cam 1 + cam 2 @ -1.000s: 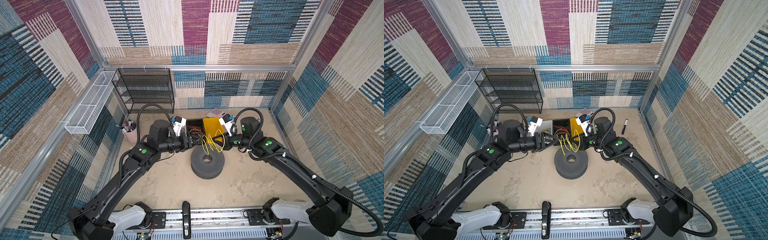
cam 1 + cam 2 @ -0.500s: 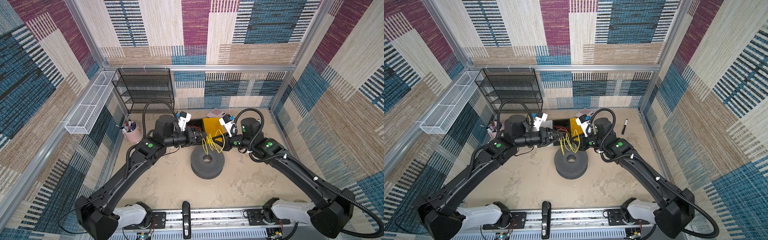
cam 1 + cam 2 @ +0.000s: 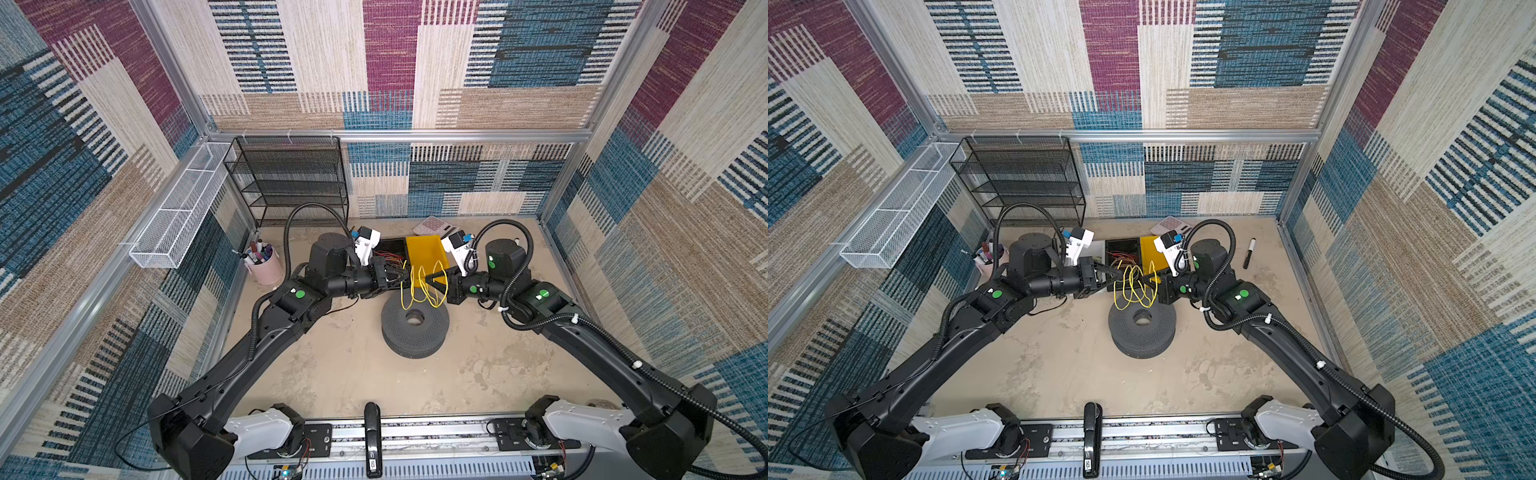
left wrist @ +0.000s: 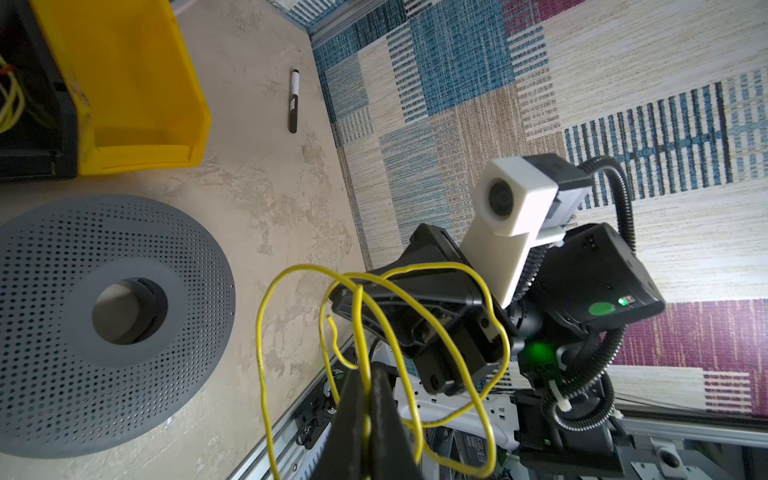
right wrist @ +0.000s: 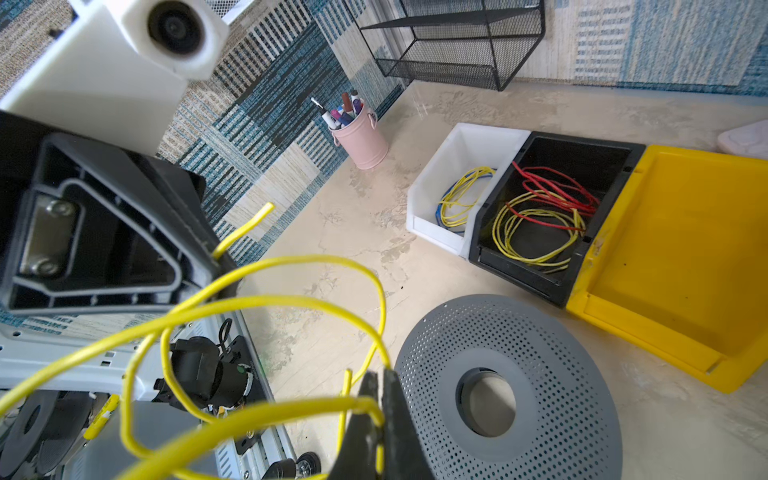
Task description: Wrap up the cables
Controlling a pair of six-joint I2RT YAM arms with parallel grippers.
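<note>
Left wrist view: my left gripper has its fingers pressed together on the yellow wire, and the strand runs straight down between the pads. Left to right in a top view:
- pink pen cup by the wall
- left gripper
- wire loops hanging in the air between both grippers, just above the grey perforated reel
- my right gripper, fingers likewise pinched on the same wire
- loose marker near the right wall

Behind the grippers, left to right:
- white bin with a yellow-and-blue coil
- black bin with a red and yellow bundle
- yellow bin, nothing visible in it

Step, as I read it: gathering turns into a coil. To do it well:
- hold the right pinch as the anchor
- feed each new turn with the left at the same loop size
- no tugging, or the loops collapse
- mind the short free end poking out past my left fingers
- keep the loops from snagging on the reel

Counts: wire in hand 1, roughly three loops; grippers 2; bins 3; binned coils 2; reel 1; cup 1; loose marker 1.
</note>
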